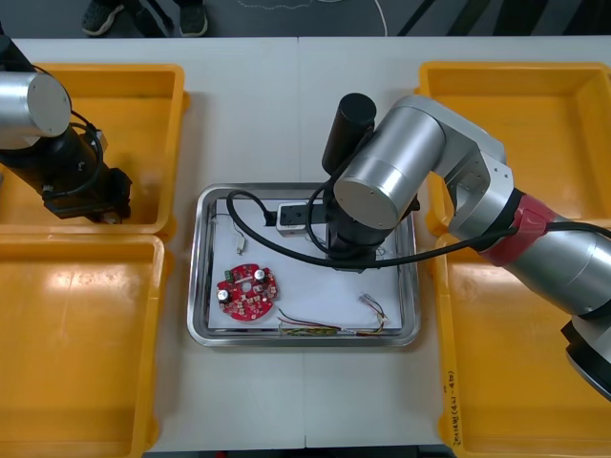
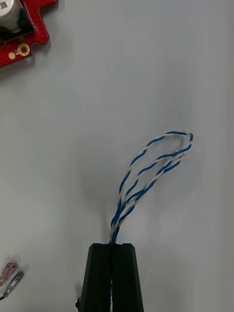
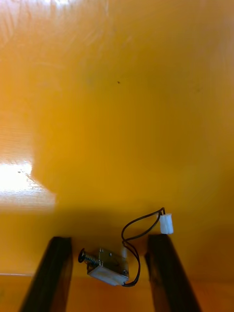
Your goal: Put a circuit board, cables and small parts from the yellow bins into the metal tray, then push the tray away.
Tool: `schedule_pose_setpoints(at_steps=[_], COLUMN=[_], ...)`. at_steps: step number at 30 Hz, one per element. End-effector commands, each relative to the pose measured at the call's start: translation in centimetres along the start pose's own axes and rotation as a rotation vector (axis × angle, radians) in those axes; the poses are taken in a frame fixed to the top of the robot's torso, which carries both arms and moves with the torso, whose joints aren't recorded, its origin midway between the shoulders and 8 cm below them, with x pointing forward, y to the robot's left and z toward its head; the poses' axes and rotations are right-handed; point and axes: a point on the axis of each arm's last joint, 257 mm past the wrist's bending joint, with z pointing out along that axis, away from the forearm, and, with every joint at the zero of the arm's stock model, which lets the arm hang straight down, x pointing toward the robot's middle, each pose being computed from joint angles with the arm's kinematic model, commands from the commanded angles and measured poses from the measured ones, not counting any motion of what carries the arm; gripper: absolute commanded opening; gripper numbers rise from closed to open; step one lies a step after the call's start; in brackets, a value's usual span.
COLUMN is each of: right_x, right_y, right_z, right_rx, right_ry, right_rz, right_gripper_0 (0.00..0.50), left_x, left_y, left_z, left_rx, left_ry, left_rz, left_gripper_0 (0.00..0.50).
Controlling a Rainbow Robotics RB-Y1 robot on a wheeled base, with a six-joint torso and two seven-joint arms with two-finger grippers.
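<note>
Two arms are working: the right gripper (image 2: 112, 246) is pinching the blue-and-white cable (image 2: 151, 168) over the metal tray (image 1: 195, 277); the left gripper (image 3: 109, 238), fingers spread, is straddling a small metal part (image 3: 108, 267) in its yellow bin (image 1: 176, 124).

white-lined metal tray (image 1: 195, 286) sits mid-table between the yellow bins (image 1: 143, 86). inside it the round red circuit board (image 1: 247, 292) lies flat toward the near left corner. the red and yellow cable (image 1: 329, 328) is strung out along the near edge, and the right arm's own black cable (image 1: 256, 221) curves above the tray. the twisted blue and white cable (image 2: 151, 168) loops out over the tray's white floor, one end pinched in the right gripper (image 2: 112, 247). over in the far left bin a small metal part (image 3: 108, 265) lies on its side, with a thin black wire and white plug coming off it. it sits between the spread fingers of the left gripper (image 3: 109, 238).
</note>
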Motion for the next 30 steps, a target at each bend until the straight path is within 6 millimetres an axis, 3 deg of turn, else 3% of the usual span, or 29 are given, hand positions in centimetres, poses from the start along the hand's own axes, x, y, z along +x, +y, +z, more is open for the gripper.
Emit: schedule_pose_setpoints(at_steps=[1,2,5,13,14,16,17,19,30], right_x=[-2.4,-2.5,-2.6,-2.6,-2.6,-2.7,-2.7,-3.1,-3.1], right_y=[-0.8,-0.8,-0.7,-0.5,-0.5,-0.7,-0.8,-1.2,-2.4], right_z=[-0.6,-0.5,-0.4,0.0,0.0,0.0,0.0,-0.1,-1.2], right_rx=[0.053,0.057,0.055,0.056,0.056,0.062,0.064,0.079,0.083], right_ry=[-0.019,-0.023,-0.026,-0.027,-0.027,-0.033,-0.035,-0.054,-0.08], right_rz=[-0.055,-0.06,-0.058,-0.064,-0.064,-0.063,-0.063,-0.067,-0.019], right_gripper_0=[0.0,0.0,0.0,0.0,0.05,0.257,0.306,0.482,0.5], left_x=[1.2,1.3,1.3,1.1,0.9,0.5,0.3,-0.4,-4.1], left_y=[0.2,0.3,0.3,0.2,0.1,-0.2,-0.2,-0.5,-1.3], left_z=[1.5,1.5,1.6,1.4,1.2,0.7,0.6,-0.3,-5.2], left_rx=[-0.008,-0.01,-0.01,-0.012,-0.012,-0.009,-0.008,-0.009,0.024], left_ry=[0.016,0.017,0.019,0.011,0.002,-0.015,-0.02,-0.051,-0.211], left_rz=[0.034,0.033,0.032,0.033,0.037,0.034,0.033,0.04,0.023], left_gripper_0=[0.152,0.077,0.013,0.0,0.0,0.0,0.0,0.0,0.0])
